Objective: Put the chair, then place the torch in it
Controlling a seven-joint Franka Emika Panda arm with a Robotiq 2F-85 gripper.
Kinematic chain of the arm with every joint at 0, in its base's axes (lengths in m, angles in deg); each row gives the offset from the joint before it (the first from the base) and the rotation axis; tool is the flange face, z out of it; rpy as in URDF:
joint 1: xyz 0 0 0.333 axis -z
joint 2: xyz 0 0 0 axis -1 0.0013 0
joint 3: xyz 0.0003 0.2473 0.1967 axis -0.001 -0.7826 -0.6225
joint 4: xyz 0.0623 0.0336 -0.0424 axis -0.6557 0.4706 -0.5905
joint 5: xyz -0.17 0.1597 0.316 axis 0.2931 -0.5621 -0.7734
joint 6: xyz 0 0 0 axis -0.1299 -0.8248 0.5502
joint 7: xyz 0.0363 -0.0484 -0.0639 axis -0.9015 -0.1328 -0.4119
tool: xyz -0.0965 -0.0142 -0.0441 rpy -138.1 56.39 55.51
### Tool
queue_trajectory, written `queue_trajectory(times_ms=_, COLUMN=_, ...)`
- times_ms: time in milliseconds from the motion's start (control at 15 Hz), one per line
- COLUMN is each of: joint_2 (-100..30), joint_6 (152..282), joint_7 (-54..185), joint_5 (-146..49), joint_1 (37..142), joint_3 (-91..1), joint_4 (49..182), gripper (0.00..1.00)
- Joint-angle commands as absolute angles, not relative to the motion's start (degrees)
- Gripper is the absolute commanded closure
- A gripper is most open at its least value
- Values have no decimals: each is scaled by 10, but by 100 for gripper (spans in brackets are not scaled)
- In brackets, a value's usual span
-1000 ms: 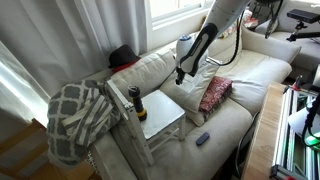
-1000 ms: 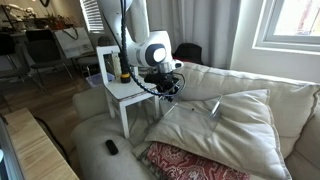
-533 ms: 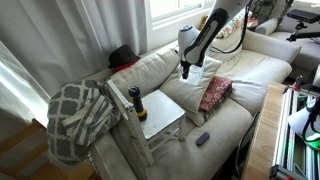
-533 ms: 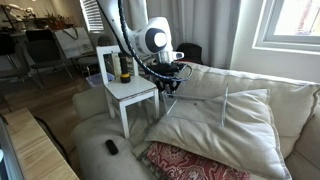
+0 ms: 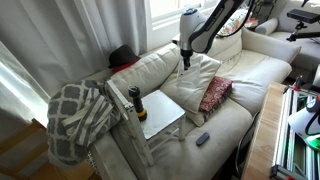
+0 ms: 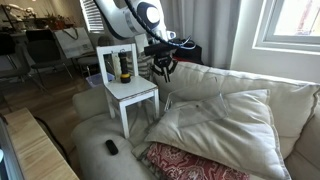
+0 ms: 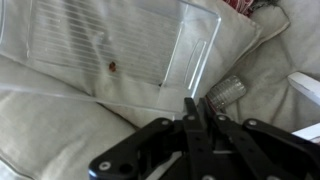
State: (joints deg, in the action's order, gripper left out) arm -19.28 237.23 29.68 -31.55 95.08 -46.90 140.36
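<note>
The small white chair (image 5: pixel 165 117) stands on the cream sofa; it shows in both exterior views (image 6: pixel 133 94). The black torch (image 5: pixel 136 103) with its yellow-amber lower end stands upright at the back corner of the seat (image 6: pixel 124 68). My gripper (image 5: pixel 184 62) hangs in the air above the sofa back cushion, beside the chair and apart from it (image 6: pixel 163 66). In the wrist view its fingers (image 7: pixel 196 108) are shut on the edge of a clear plastic tray. A white edge of the chair (image 7: pixel 306 88) shows at the right of that view.
A clear plastic tray (image 7: pixel 110 45) hangs from the gripper. A red patterned pillow (image 5: pixel 213 93) and a small dark remote-like object (image 5: pixel 202 138) lie on the sofa (image 5: pixel 250 75). A patterned blanket (image 5: pixel 75 115) hangs beside the chair.
The gripper has risen and drawn away from the chair toward the sofa back, still shut. The chair and torch have not moved.
</note>
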Motion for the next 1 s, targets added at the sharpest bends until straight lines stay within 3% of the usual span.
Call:
queue_trajectory(times_ms=0, joint_2=-238, joint_6=2346, joint_7=223, joint_5=-303, joint_1=969, joint_3=-497, joint_4=1445, gripper=97)
queue_trajectory(times_ms=67, joint_2=-238, joint_6=2344, joint_7=224, joint_5=-304, joint_1=964, joint_3=-492, joint_4=1445, gripper=64)
queue_trajectory(times_ms=133, joint_2=-236, joint_6=2347, joint_7=221, joint_5=-310, joint_1=966, joint_3=-492, joint_4=1445, gripper=68)
queue_trajectory(times_ms=267, joint_2=-216, joint_6=2348, joint_7=205, joint_5=-323, joint_1=978, joint_3=-497, joint_4=1444, gripper=63)
queue_trajectory(times_ms=733, joint_2=-118, joint_6=2406, joint_7=177, joint_5=-350, joint_1=1019, joint_3=-518, joint_4=1414, gripper=10)
queue_trajectory(times_ms=867, joint_2=-94, joint_6=2430, joint_7=180, joint_5=-348, joint_1=1022, joint_3=-518, joint_4=1400, gripper=0)
queue_trajectory(times_ms=933, joint_2=-84, joint_6=2441, joint_7=182, joint_5=-351, joint_1=1026, joint_3=-522, joint_4=1394, gripper=0)
